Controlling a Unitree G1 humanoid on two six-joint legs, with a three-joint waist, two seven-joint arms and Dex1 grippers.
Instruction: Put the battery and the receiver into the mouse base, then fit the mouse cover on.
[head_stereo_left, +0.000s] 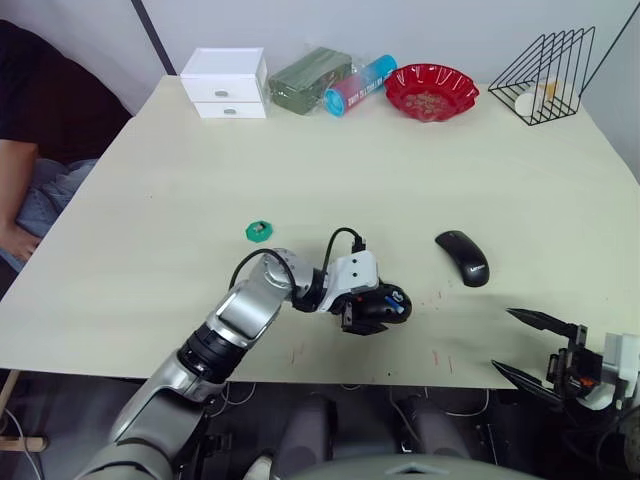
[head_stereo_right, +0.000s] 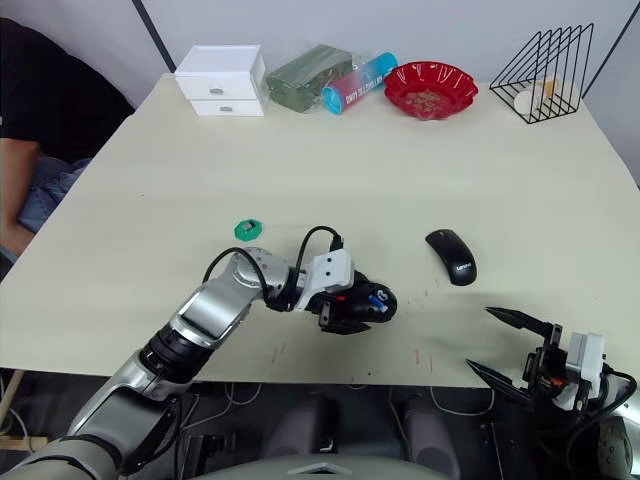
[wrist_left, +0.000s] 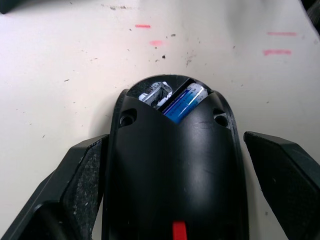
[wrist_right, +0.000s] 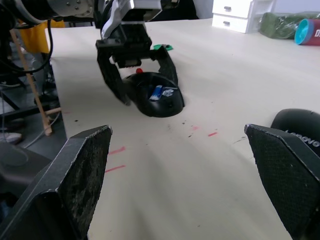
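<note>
The left gripper (head_stereo_left: 368, 312) straddles the mouse base (wrist_left: 172, 165) near the table's (head_stereo_left: 150, 180) front edge, its fingers (wrist_left: 82, 170) spread just off either flank and gripping nothing, seemingly to steady the body; the battery (wrist_left: 184, 101) lies slightly askew in the open bay at the base's end. The mouse cover (head_stereo_left: 462, 257) waits apart to the right, presumably for last; the right gripper (head_stereo_left: 545, 350) hangs wide open and empty over the table's front right part; the receiver cannot be made out.
</note>
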